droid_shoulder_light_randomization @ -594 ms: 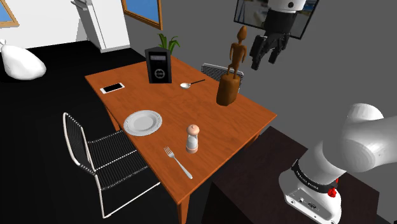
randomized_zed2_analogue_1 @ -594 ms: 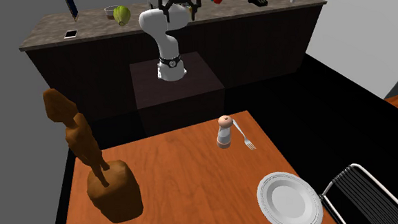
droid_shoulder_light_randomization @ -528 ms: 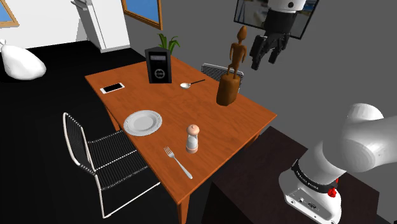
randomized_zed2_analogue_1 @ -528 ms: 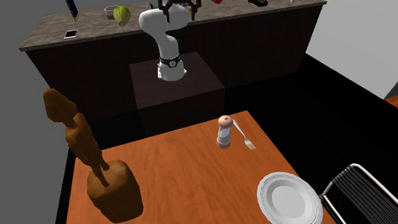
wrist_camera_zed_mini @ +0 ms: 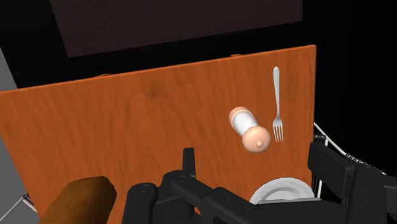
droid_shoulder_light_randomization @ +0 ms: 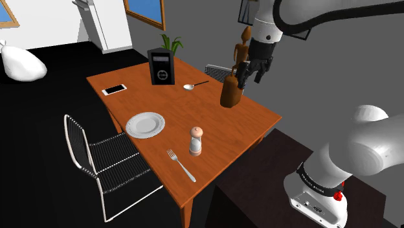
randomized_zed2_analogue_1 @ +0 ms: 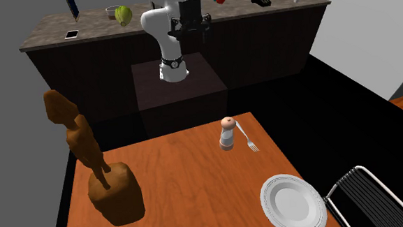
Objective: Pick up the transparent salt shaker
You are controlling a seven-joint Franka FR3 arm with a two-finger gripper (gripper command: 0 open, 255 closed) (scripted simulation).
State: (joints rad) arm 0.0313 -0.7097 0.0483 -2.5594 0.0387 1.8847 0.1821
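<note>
Salt shaker upright on table, just beside fork — pincer released, aloft, well apart from it.

White arm, dark joints, perhaps a red base marking.

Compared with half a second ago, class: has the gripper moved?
Yes. In the shoulder view the gripper has come down and to the left, from up beside the wall picture to close against the wooden figure.

Look: we see a salt shaker with a pale body and a peach rounded top.
Pose: upright.
Place: on the tabletop, beside the fork.
</note>
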